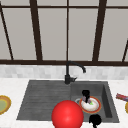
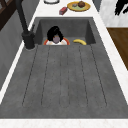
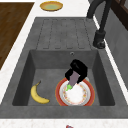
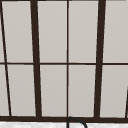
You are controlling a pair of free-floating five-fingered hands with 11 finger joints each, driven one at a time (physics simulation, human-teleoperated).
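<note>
The left hand (image 1: 86, 94), fingers curled round a grey brush (image 3: 73, 80), hangs at twelve o'clock of the plate (image 3: 58, 94) in the sink basin, with the brush slanting toward seven o'clock in the right side view, while the right hand (image 1: 95, 121) hovers at the sink's front edge.

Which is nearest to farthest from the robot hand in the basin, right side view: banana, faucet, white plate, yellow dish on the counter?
From the robot hand over the basin, fingers curled on a small grey object:
1. White plate, directly beneath it, red-rimmed.
2. Faucet, at the basin's right rear edge; banana, front-left on the basin floor. Too close to call.
3. Yellow dish, far end of the counter beyond the drainboard.
</note>
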